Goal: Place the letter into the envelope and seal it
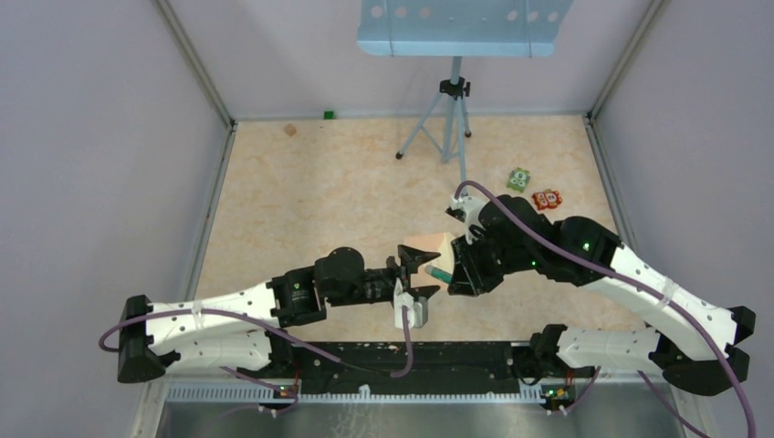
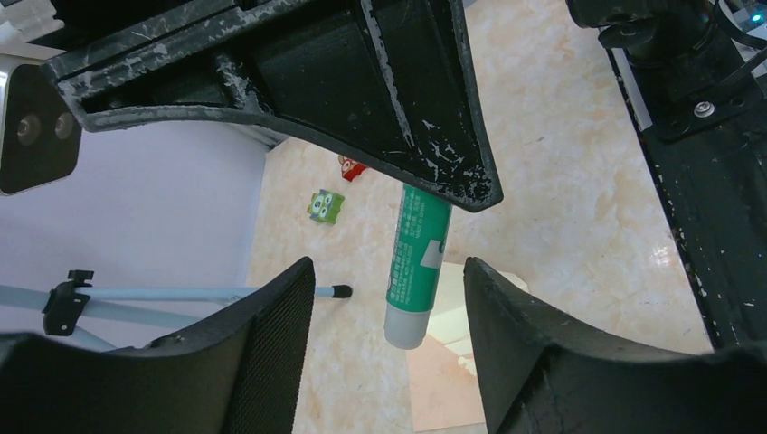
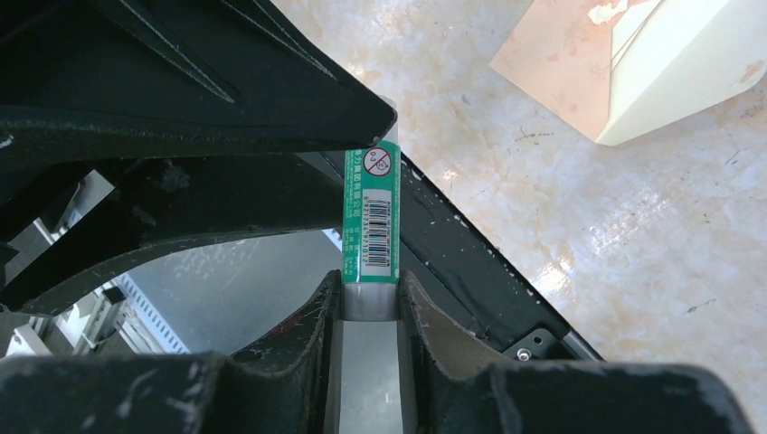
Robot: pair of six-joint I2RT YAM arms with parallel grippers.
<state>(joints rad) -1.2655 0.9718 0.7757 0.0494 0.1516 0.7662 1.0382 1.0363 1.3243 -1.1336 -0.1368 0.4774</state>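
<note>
Top view: envelope (image 1: 420,246) lies flat mid-bench (image 1: 301,201); letter (image 1: 444,245) overlaps its 3 o'clock edge, whether tucked inside cannot tell; right fingers (image 3: 327,307) clenched on the grey end of a green glue stick (image 3: 371,208), held high above the bench at the envelope's 5 o'clock; left fingers (image 2: 276,348) spread apart either side of the stick's white end, gripping nothing; two small toy robots (image 1: 534,189) at 2 o'clock; tripod (image 1: 447,114) at 12 o'clock
</note>
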